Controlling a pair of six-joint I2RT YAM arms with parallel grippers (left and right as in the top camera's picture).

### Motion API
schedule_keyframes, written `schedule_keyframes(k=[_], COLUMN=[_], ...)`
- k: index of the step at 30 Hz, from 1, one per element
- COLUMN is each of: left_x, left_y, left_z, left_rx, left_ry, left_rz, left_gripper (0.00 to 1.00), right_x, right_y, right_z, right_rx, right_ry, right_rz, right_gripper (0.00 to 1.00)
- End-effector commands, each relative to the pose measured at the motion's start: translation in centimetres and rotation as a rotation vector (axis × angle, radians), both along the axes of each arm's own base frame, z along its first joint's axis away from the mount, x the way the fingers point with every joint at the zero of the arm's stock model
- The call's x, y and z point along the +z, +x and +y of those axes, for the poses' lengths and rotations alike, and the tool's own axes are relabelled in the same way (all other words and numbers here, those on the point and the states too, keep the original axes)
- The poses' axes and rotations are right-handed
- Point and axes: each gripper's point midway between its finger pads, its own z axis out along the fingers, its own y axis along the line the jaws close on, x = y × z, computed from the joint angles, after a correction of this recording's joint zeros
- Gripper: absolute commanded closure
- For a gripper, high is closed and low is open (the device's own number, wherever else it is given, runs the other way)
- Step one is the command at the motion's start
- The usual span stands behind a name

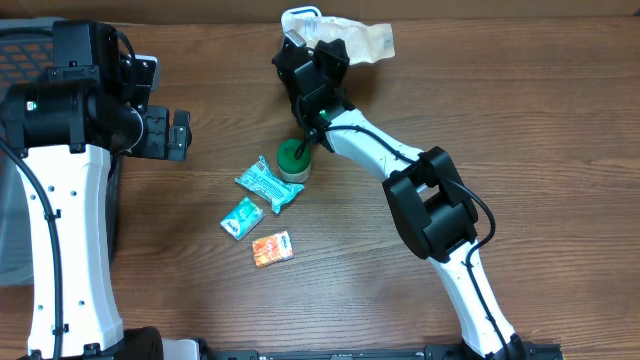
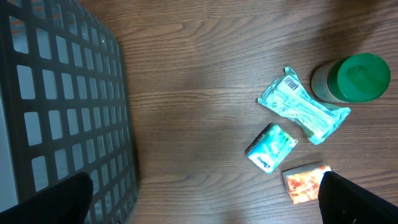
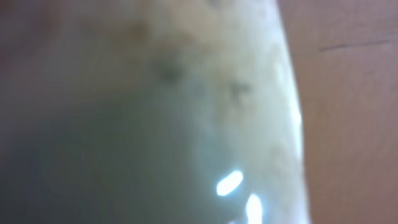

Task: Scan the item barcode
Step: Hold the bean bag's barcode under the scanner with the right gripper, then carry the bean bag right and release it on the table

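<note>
Right gripper point(image 1: 318, 62): jaws pressed together, apparently pinching the edge of the clear plastic bag point(image 1: 362, 40). The fingers are hidden (its wrist view is filled by a blurred pale film). The bag extends well past the gripper to the right; it is lifted.

Left gripper point(image 1: 176, 134): spread wide, nothing held. A barcoded teal packet point(image 2: 305, 109) and a green-lidded jar point(image 2: 357, 78) lie ahead of it.

A white device, likely the scanner, is partly seen behind the bag. Progress is judged further on: the item is grasped and already held at the scanner.
</note>
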Motion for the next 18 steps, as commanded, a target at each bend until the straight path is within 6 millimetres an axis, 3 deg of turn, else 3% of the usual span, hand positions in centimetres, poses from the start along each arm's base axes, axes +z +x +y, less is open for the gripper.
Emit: schedule_keyframes(k=[1,4,7,8,10,14,18], left_x=[0.1,0.1,0.1,0.1,0.1,0.1,0.1], left_y=[0.2,0.2,0.2,0.2,0.2,0.2,0.2], left_z=[0.0,0.0,0.0,0.0,0.0,0.0,0.0], left_rx=[-0.01,-0.01,-0.01,-0.01,-0.01,-0.01,-0.01], left_ry=[0.007,0.007,0.006,0.006,0.006,0.006,0.006], left_rz=[-0.003,-0.003,-0.003,-0.003,-0.003,-0.003,-0.003], left_gripper=[0.01,0.01,0.01,0.0,0.0,0.0,0.0], right_x=[10.5,15.7,19.6,21.5,23.3,25.7,25.3], right_y=[-1.2,-3.3,-6.2,-8.5,-11.3,-16.7,-20.9], right_z=[-1.4,-2.1,-2.3,-2.2,-2.3,-4.2,-9.4], right_rx=[-0.054,-0.029,0.029,0.085,0.138,0.149,-0.08], right_ry=[0.223,0.392,0.587,0.735,0.91,1.22,1.452], right_rz=[-0.178,-0.2,-0.162,-0.098,-0.011,0.164,0.258], right_gripper=[0.96,0.96,0.96,0.96,0.96,0.96,0.96])
